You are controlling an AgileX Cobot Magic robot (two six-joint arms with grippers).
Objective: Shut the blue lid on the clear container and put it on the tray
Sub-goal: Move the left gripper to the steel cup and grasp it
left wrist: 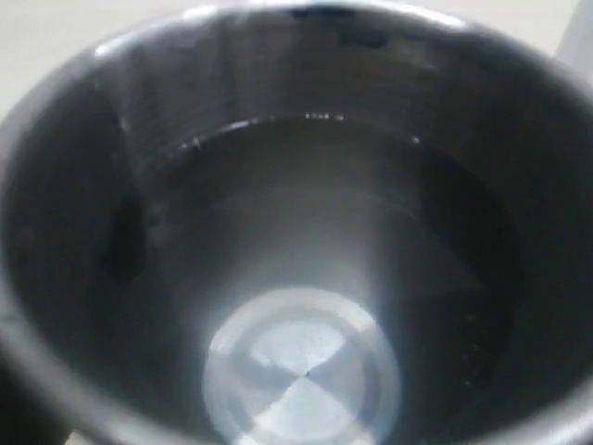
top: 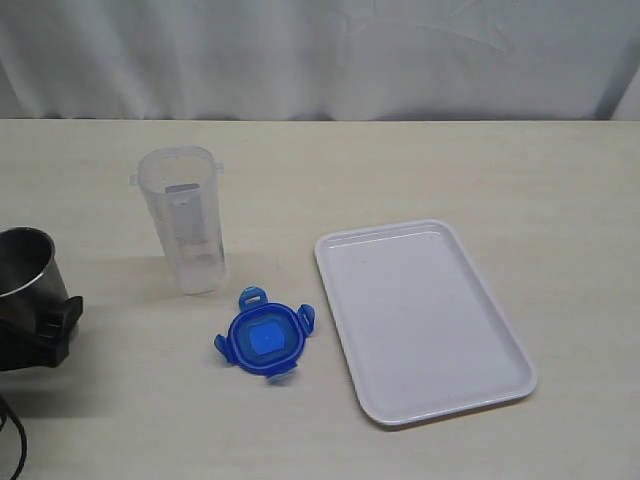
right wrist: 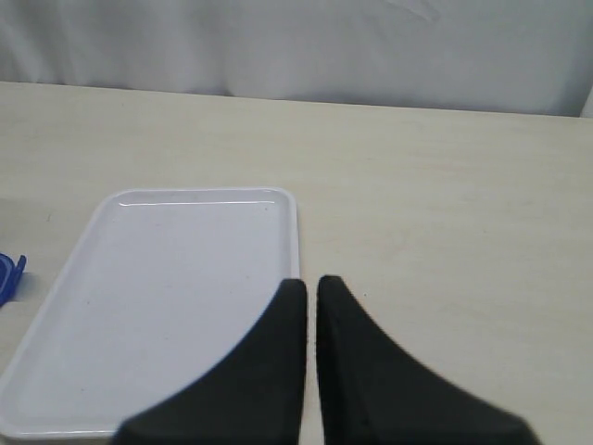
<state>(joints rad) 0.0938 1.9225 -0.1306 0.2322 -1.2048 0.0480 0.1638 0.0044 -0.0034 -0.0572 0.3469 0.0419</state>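
The clear container (top: 187,221) stands upright and open-mouthed on the table at the left of centre. In front of it and slightly to the right, the blue lid (top: 264,339) lies flat on the table, tabs spread; one blue tab (right wrist: 9,276) shows at the edge of the right wrist view. To their right lies the white tray (top: 420,318), bare. My right gripper (right wrist: 311,281) is shut and holds nothing, hovering in front of the tray (right wrist: 185,278). It is outside the exterior view. A black part of my left gripper (top: 45,335) shows at the far left edge.
A grey steel cup (top: 25,266) stands upright on the table by the left gripper at the far left edge. Its inside (left wrist: 296,278) fills the left wrist view and hides the fingers. A white curtain (top: 320,55) hangs behind the table's far edge.
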